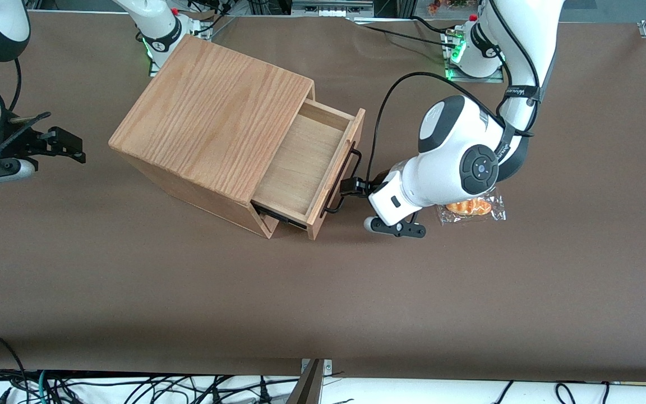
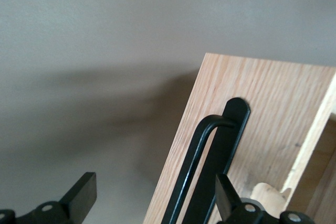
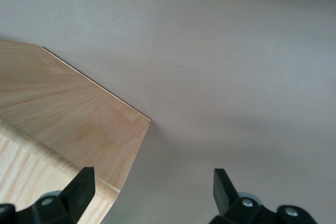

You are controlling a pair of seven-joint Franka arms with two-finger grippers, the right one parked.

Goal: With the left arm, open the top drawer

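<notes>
- The light wood top drawer [image 1: 306,163] stands partly out of its oak-grain box [image 1: 211,115].
- The left arm's black gripper [image 1: 351,186], fingers spread, straddles the thin black bar handle [image 2: 207,169] after the pull.

The wrapped orange snack [image 1: 471,207] on the table is partly tucked under the left arm [image 1: 457,160], so what it actually is, can't tell. The gripper [image 1: 352,186] sits right at the black handle [image 1: 341,179] of the top drawer [image 1: 306,168], but from the front it's just a dark lump merging with the bar, no clean look at contact. In the wrist view the handle [image 2: 210,166] gets cut off by the frame edge, only the fingertips [image 2: 81,192] poke in with a wide gap, and the drawer front [image 2: 262,108] runs out of frame. The wooden box [image 1: 211,118] hides the drawer's inner end.
</notes>
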